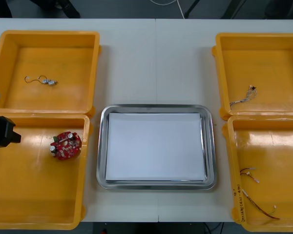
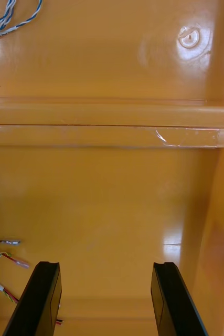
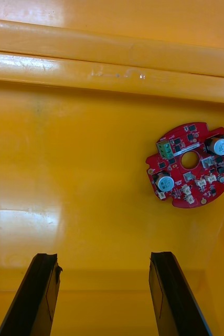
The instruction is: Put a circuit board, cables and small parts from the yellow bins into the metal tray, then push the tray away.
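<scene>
A round red circuit board lies in the near left yellow bin. My left gripper hovers open over that bin's floor, and the circuit board sits ahead of its fingers, off to one side and untouched. The left arm shows at the table's left edge. My right gripper stands open over the near right bin with nothing between its fingers. A red and yellow cable lies just beside one finger. The metal tray, white inside, holds nothing.
A small metal part on a thin wire lies in the far left bin. The twisted blue and white cable rests in the far right bin. Red and yellow cables lie in the near right bin.
</scene>
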Tool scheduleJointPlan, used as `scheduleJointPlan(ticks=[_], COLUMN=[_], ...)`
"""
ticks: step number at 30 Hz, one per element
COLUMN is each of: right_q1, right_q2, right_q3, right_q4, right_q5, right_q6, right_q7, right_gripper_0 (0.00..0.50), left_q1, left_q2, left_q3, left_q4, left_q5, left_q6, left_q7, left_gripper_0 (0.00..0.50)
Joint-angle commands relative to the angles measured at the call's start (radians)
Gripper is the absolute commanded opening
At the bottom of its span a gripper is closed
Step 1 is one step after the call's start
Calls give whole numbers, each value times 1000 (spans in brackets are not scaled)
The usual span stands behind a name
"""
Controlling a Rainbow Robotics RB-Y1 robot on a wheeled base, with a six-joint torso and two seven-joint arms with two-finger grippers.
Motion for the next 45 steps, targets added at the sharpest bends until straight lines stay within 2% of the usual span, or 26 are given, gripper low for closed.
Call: scheduleJointPlan(ticks=[1,18,24,30,37,45], right_q1=[-13,154,262,341,354,367], right_q2=[-20,-29,-28,-28,-28,-28], right_q3=[14,13,21,45,162,192], right_q4=[-17,-190,-215,-216,-215,-215], right_q5=[-18,-64,-90,-164,-147,-127], right_q6=[-29,-52,-164,-285,-383,-392], right_q7=[-31,-39,-45,-48,-42,-37], right_gripper_0=[500,500,500,500,500,500], left_q1=[-10,-24,-24,-24,-24,-22], left_q2=[-10,-53,-69,-88,-107,-127], left_q3=[-9,-83,-149,-198,-230,-261], left_q4=[-11,-26,-26,-26,-25,-20], left_q5=[9,-31,-114,-173,-201,-249], left_q6=[5,5,5,5,-18,-74], left_q7=[-67,1,24,44,67,79], left_gripper_0=[500,500,500,500,500,500])
